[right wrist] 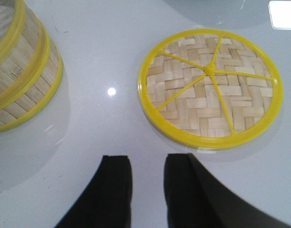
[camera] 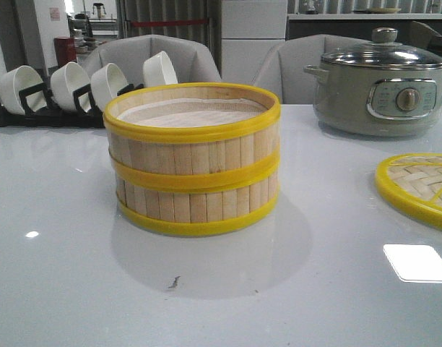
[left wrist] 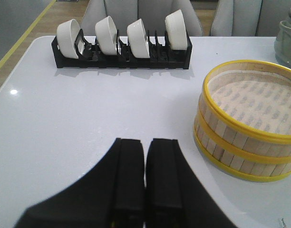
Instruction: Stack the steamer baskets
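The two steamer baskets stand stacked one on the other in the middle of the table: the upper basket (camera: 192, 141) with its pale paper liner sits on the lower basket (camera: 198, 206). The stack also shows in the left wrist view (left wrist: 245, 142) and at the edge of the right wrist view (right wrist: 19, 80). My left gripper (left wrist: 146, 142) is shut and empty above bare table, apart from the stack. My right gripper (right wrist: 148, 161) is open and empty above the table between the stack and the lid. Neither gripper shows in the front view.
A flat woven bamboo lid (right wrist: 209, 88) with a yellow rim lies on the table at the right (camera: 417, 188). A grey-green electric pot (camera: 380, 83) stands at the back right. A black rack with several white bowls (camera: 76, 90) stands at the back left (left wrist: 121, 42).
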Robot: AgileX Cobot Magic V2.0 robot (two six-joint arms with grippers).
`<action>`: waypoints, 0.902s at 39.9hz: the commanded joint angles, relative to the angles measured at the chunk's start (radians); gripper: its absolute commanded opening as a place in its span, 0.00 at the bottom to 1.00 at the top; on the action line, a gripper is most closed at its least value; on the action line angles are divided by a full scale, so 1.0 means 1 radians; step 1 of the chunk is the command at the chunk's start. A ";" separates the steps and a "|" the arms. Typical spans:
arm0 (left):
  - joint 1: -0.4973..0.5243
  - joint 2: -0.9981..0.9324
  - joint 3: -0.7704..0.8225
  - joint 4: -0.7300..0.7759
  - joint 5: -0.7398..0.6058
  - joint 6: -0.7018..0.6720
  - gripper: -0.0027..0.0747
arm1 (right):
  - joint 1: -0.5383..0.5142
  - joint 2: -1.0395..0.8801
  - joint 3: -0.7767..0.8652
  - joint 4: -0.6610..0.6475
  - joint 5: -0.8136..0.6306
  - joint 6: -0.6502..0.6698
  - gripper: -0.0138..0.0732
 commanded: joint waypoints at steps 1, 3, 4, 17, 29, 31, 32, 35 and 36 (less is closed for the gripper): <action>-0.006 0.006 -0.027 0.003 -0.085 -0.010 0.14 | 0.000 0.048 -0.067 -0.010 -0.072 -0.001 0.53; -0.006 0.006 -0.027 0.003 -0.085 -0.010 0.14 | 0.000 0.083 -0.082 -0.015 -0.088 -0.001 0.53; -0.006 0.006 -0.027 0.003 -0.085 -0.010 0.14 | 0.000 0.107 -0.092 -0.016 -0.092 -0.001 0.53; -0.006 0.006 -0.027 0.003 -0.085 -0.010 0.14 | -0.083 0.425 -0.262 -0.043 -0.110 -0.001 0.53; -0.006 0.006 -0.027 0.003 -0.085 -0.010 0.14 | -0.141 0.651 -0.425 -0.043 -0.110 -0.001 0.53; -0.006 0.006 -0.027 0.003 -0.085 -0.010 0.14 | -0.141 0.686 -0.448 -0.043 -0.109 -0.001 0.53; -0.006 0.006 -0.027 0.003 -0.085 -0.010 0.14 | -0.141 0.700 -0.462 -0.043 -0.108 -0.001 0.53; -0.006 0.006 -0.027 0.003 -0.085 -0.010 0.14 | -0.141 0.743 -0.497 -0.043 -0.100 -0.001 0.53; -0.006 0.006 -0.027 0.003 -0.085 -0.010 0.14 | -0.141 0.754 -0.506 -0.044 -0.094 -0.001 0.53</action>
